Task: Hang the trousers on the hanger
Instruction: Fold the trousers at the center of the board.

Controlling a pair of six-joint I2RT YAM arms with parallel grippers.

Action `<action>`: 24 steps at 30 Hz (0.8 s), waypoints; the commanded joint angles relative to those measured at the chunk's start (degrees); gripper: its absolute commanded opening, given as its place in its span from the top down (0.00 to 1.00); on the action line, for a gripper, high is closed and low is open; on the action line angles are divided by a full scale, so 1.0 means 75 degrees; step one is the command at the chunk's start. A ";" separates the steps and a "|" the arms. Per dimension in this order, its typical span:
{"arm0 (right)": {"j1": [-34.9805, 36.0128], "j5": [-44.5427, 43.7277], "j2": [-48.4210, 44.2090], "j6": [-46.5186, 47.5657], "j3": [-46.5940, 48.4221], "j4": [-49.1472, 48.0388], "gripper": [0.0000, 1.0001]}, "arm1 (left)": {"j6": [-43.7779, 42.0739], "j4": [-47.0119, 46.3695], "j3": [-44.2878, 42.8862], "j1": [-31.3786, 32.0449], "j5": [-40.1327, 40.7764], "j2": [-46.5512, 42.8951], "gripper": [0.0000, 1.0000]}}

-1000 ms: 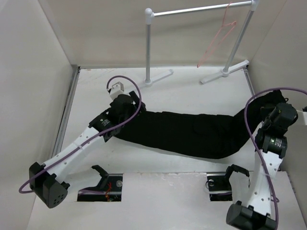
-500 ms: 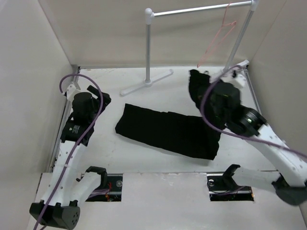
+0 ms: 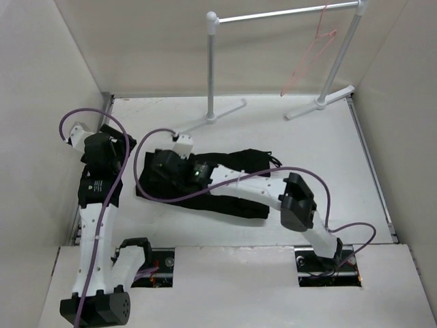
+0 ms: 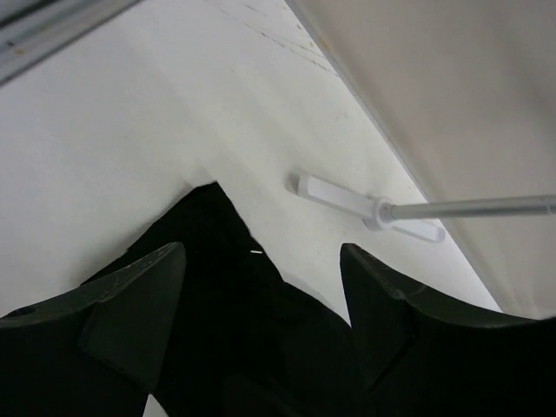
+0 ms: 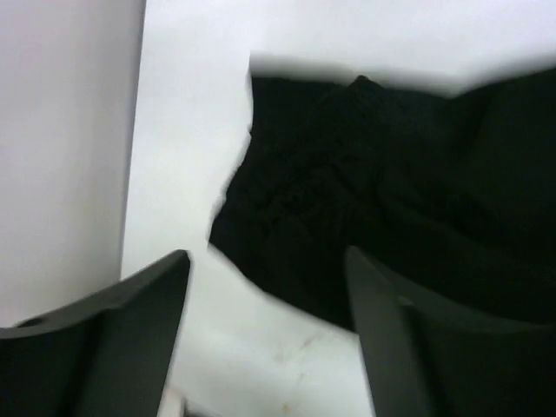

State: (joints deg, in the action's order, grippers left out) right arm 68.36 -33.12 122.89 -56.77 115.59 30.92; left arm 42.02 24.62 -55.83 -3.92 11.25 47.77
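Your trousers (image 3: 242, 161) lie in a folded heap on the desk (image 3: 307, 157), toward the left. The hanger (image 3: 308, 60) hangs on the white rack (image 3: 212, 68) at the far right, well apart from them. That long gap is your first worry.

Your right hand (image 5: 265, 261) is spread wide above the left end of the trousers and holds nothing. Your left hand (image 4: 261, 252) is spread too, with nothing between its fingers, just left of that same end.

Here is what I think could go wrong:

1. Both hands are close together on the left. If you close them at once, they may bump each other.
2. The cloth is bunched in layers. If you pinch only the top layer, the rest may slide out and drop when you lift.
3. Your right arm reaches across the trousers. If you pull it back low, it may drag the heap out of shape.
4. The hanger is thin and hangs only by its hook. If you push heavy cloth against it, it may swing or slip off the rail.

The right wrist view is blurry, so I cannot tell how high that hand is above the cloth.
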 commanded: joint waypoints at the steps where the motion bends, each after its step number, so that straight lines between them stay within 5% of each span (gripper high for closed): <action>1: 0.0102 0.1171 -0.0351 -0.0165 0.0072 -0.0125 0.14 | -0.0551 -0.0049 -0.0313 -0.0186 0.0562 -0.0065 0.29; 5: -0.0575 0.1146 -0.2574 0.0292 -0.2607 -0.1563 0.07 | -0.0739 -0.0142 -0.0302 -0.0034 0.0587 0.0181 0.29; 8: -0.1465 0.1742 -0.4275 0.0386 -0.4694 -0.2304 0.15 | -0.0681 -0.0317 0.0107 0.0900 0.0376 0.0637 0.29; 12: -0.2835 0.3018 -0.5672 0.0830 -0.6946 -0.3054 0.67 | -0.0377 -0.1007 0.0892 0.2891 0.0877 0.1363 0.31; 14: -0.3574 0.3536 -0.5955 0.0995 -0.7686 -0.3277 0.79 | -0.0155 -0.1453 0.1232 0.3701 0.1300 0.1727 0.31; 18: -0.4665 0.4181 -0.5652 0.1358 -0.8286 -0.3571 0.77 | 0.0092 -0.2063 0.1911 0.3741 0.1512 0.2126 0.31; 24: -0.5194 0.4346 -0.5195 0.1230 -0.8930 -0.4180 0.65 | 0.0069 -0.2427 0.3306 0.2253 0.1478 0.2443 0.31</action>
State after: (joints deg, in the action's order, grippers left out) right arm 29.91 -3.40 84.58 -48.23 49.21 5.89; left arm 41.63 9.82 -34.44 16.67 19.97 65.78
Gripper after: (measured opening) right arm 0.345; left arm 0.693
